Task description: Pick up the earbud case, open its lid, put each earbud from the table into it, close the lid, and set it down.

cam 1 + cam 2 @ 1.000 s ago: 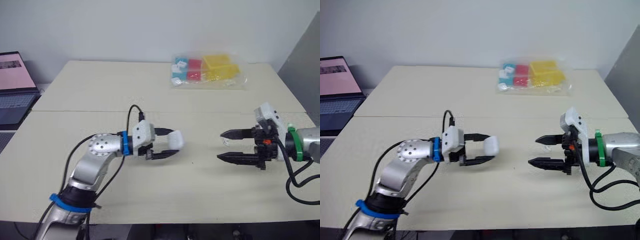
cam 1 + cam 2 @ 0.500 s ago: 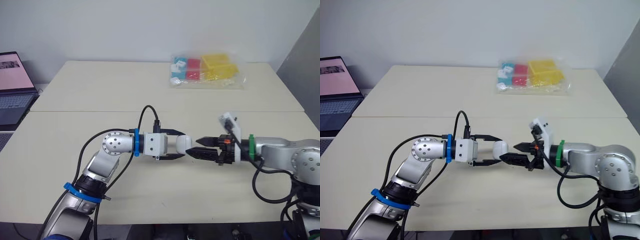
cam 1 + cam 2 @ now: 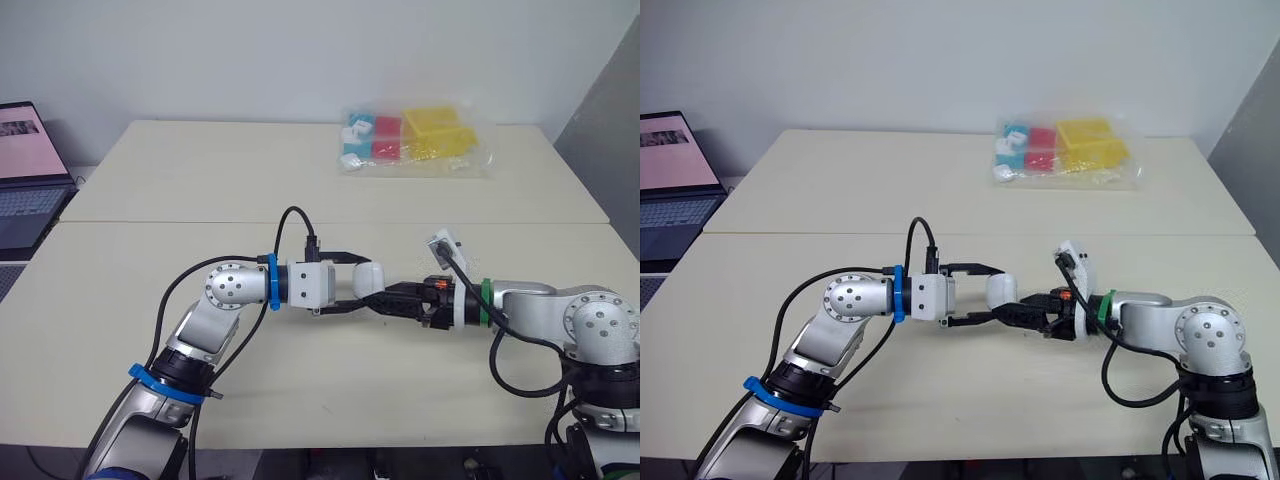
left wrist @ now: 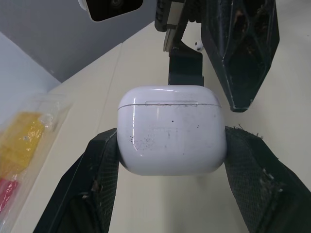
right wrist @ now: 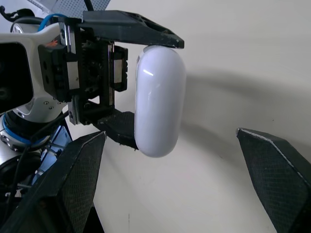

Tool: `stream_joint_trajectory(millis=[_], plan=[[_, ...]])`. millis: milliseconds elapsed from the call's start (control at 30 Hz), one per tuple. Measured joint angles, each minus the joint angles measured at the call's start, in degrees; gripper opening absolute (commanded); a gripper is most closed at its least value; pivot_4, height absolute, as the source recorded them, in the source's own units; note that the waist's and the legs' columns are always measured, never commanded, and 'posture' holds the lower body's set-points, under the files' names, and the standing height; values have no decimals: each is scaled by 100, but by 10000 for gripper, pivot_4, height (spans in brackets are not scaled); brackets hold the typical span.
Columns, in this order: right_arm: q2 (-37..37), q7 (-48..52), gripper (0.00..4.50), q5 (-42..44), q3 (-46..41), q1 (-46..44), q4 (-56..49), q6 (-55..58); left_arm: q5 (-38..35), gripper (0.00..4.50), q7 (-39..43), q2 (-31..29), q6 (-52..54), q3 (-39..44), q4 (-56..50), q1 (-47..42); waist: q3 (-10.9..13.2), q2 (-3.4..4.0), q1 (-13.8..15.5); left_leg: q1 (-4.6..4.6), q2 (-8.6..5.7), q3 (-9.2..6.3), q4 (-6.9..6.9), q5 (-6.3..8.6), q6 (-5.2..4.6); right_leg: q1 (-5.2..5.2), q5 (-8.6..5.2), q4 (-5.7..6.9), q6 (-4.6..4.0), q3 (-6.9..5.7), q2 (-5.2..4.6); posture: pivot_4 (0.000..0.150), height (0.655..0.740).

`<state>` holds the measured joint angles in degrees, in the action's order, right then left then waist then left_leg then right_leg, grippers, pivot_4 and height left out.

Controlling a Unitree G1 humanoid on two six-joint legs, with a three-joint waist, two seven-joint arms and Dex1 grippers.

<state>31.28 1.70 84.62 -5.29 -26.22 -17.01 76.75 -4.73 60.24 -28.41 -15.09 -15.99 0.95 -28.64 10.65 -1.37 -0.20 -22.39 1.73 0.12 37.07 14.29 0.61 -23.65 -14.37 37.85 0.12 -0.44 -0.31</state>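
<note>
**While my left pincer holds the case, the right one is open beside it**

As I look down over the arms, I see the left pincer (image 3: 358,282) closed on the earbud case (image 4: 171,137). One black finger presses on each side of it. The case is white and round at the corners. Its lid is shut, and I can see the thin line where the lid meets the body. The case is up in the air, a little above the surface (image 3: 300,180), near the middle.

My right pincer (image 3: 1025,316) is spread wide. It points at the case from the other side and is very close to it. I cannot tell if it touches the case.

One small white earbud (image 4: 197,45) lies on the surface past the case, by the right arm.

Far back on the surface is a clear bag of colored blocks (image 3: 410,140). A laptop (image 3: 25,170) sits off to my left.
</note>
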Motion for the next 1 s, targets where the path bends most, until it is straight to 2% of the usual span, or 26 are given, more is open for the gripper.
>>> stream_joint_trajectory(millis=[300, 400, 633, 700, 1000], plan=[[-211, -49, 45000, 223, 13, 0, 213, -242, -75, 27782, -90, 2, 93, 0, -163, 86, 0, 0, 0, -6, 1, 0, 0, 0, 0, -6, 0, 1, 0, 0, 0, 1500, 7400], [-139, 42, 38889, 218, 84, -1, 223, -241, -94, 27782, -116, 36, 143, 0, -256, 96, 0, 0, 0, -8, 1, 0, 0, 0, 0, -8, 0, 0, 0, 1, 0, 1500, 7400], [-101, 234, 13353, 195, 195, -6, 229, -271, -123, 27782, -213, 59, 270, 6, -295, 123, 0, 0, -1, -10, 1, 0, 0, 0, 0, -12, 0, 2, 0, 1, 3, 1500, 7400], [-104, 301, 7719, 193, 214, -13, 245, -276, -131, 27782, -215, 57, 304, 6, -298, 145, 0, 0, -1, -11, 1, -1, 1, 0, 0, -12, 0, 2, 0, -1, 3, 1500, 7400], [-145, 319, 7790, 235, 241, -13, 333, -289, -208, 27782, -191, 48, 323, 38, -299, 207, 0, 0, -2, -13, 2, 0, 1, 0, 0, -14, 0, 2, 0, 1, 3, 1500, 7400]])
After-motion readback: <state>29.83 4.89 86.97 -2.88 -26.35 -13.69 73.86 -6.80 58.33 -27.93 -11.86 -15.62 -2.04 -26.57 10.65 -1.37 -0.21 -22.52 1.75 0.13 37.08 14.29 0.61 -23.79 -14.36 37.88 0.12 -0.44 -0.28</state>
